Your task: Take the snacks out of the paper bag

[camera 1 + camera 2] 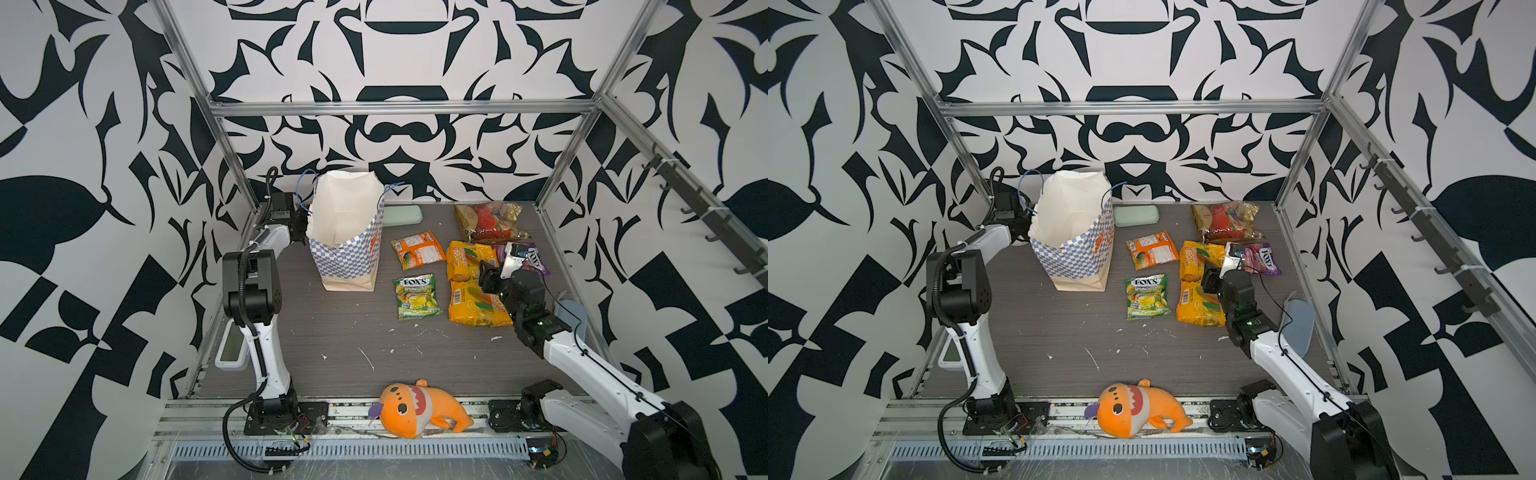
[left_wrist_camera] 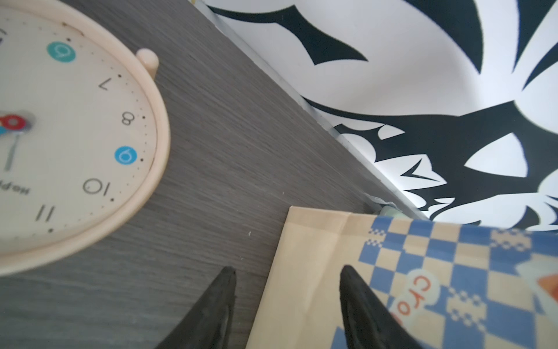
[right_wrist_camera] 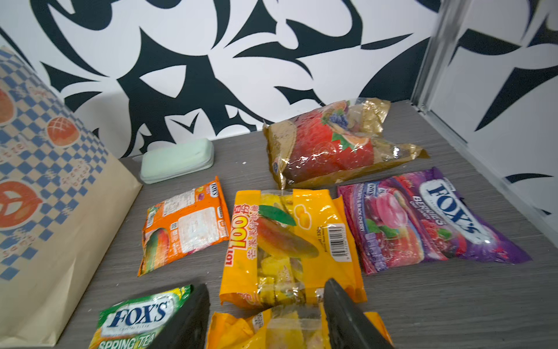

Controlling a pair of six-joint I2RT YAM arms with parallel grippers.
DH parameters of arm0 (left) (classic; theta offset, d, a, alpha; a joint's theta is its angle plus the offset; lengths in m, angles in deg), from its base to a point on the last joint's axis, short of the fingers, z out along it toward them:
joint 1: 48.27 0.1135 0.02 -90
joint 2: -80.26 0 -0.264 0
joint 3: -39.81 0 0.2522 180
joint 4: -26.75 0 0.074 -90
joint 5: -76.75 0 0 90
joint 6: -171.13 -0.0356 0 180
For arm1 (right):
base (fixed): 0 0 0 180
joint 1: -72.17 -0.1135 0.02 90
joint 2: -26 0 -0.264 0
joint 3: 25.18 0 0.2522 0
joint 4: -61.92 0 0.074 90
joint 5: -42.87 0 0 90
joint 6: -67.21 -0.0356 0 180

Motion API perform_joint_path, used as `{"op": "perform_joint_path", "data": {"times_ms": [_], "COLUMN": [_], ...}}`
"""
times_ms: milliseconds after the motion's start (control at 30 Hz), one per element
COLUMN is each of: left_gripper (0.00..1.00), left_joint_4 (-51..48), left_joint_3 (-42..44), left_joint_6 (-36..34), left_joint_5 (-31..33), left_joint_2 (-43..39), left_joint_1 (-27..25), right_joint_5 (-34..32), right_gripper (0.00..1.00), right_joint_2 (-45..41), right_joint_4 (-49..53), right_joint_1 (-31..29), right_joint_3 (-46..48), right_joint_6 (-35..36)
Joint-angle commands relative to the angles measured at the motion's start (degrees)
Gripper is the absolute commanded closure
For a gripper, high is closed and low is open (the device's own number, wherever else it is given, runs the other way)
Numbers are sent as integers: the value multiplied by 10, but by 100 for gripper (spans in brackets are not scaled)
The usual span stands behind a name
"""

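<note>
The paper bag (image 1: 345,249) stands upright at the back left, mouth open and white inside; its bottom is hidden. My left gripper (image 1: 304,226) is at the bag's left rim, open, one finger over the table and one over the bag's outer wall (image 2: 317,272). Several snacks lie flat to the bag's right: orange (image 1: 417,249), green Fox's (image 1: 417,296), two yellow-orange (image 1: 469,259) (image 1: 478,307), purple (image 1: 534,257) and clear red-yellow (image 1: 488,222). My right gripper (image 3: 266,284) hovers open over the nearer yellow-orange packet (image 3: 271,329), holding nothing.
A mint-green case (image 1: 402,215) lies right of the bag by the back wall. A cream clock (image 2: 60,136) lies on the table left of the bag. An orange plush toy (image 1: 415,409) sits at the front edge. A grey-blue object (image 1: 575,316) lies by the right rail.
</note>
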Motion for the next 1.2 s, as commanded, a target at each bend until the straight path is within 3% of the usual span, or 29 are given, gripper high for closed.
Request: {"op": "perform_joint_path", "data": {"times_ms": [0,133,233,400,533,633,767,900,1067,1167], "left_gripper": [39,29,17,3,0,0,0,0,0,0], "left_joint_4": [-5,38,95,220,317,332,334,405,497,484], "left_joint_3": [71,198,301,487,611,656,680,706,706,684], "left_joint_6": [2,-24,-98,-125,-159,-201,-243,-287,-313,-327], "left_joint_5": [74,149,215,318,391,464,483,478,421,405], "left_joint_2": [-76,-206,-316,-479,-558,-598,-596,-544,-458,-415], "left_joint_1": [18,53,56,54,32,-1,-20,-26,-25,-26], "right_joint_5": [-85,-143,-177,-179,-175,-165,-154,-164,-109,-89], "right_gripper": [34,30,29,18,17,14,14,13,13,13], "right_joint_2": [2,2,2,13,22,24,59,99,139,166], "right_joint_4": [1,-33,-66,-113,-119,-147,-175,-218,-277,-302], "right_joint_1": [-2,2,6,24,39,43,57,74,91,96], "right_joint_3": [-23,-3,11,35,46,66,84,100,110,108], "right_joint_6": [13,82,123,159,153,165,173,160,145,155]}}
